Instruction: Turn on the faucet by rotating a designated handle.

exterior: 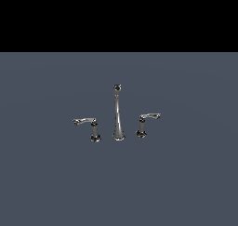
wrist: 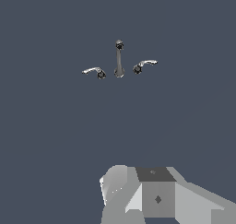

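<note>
Judging from the exterior view, the task stands at its very start, the approach not yet begun: no arm or hand shows in this view at all, and the faucet [exterior: 118,113] stands alone about the middle of the flat grey-blue counter [exterior: 46,183]. Its tall slender spout [exterior: 118,120] rises from a flared base to a dark tip, with a lever handle on either side, each apart from it. The designated handle [exterior: 142,127] is the one on the exterior view's right, a small chrome lever on a short post with a dark-ringed base, its arm tipping slightly upward and pointing away from the spout. The twin handle [exterior: 94,129] on the exterior view's left carries a flatter, somewhat longer arm. In the wrist view the faucet [wrist: 119,61] lies far ahead of the camera, the designated handle [wrist: 138,68] untouched, and only pale blocky parts of the hand [wrist: 156,195] show at the frame's edge, well apart from the set; I cannot tell whether its fingers are spread or pressed together. The next move, I judge, calls for a long reach to that lever's arm, then a push to swing it about its post
</note>
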Controlling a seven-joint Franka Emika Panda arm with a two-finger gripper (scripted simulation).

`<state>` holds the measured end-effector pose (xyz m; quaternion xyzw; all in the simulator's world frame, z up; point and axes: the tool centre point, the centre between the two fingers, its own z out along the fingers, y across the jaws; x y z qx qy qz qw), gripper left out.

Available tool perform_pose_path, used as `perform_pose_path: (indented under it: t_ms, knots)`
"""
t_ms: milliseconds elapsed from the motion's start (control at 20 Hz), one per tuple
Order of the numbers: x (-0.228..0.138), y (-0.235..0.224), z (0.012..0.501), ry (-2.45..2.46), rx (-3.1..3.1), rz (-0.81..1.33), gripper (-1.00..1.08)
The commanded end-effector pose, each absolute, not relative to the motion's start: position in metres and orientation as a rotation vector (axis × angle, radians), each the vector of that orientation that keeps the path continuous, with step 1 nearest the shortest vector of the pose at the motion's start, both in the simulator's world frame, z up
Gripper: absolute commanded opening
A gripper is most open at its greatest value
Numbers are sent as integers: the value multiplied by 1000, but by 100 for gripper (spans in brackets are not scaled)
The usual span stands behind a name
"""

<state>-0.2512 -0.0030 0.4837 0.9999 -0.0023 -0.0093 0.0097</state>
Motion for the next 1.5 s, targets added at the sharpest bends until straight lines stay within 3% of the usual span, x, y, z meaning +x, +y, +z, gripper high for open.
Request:
perform_pose_path:
  t_ms: [0,650,1450]
  knots:
    - [-251,-3,484,-7,3122,-29,-100]
    - [-230,3,452,-183,3119,-27,-100]
    - [-150,3,339,-799,3028,-21,-100]
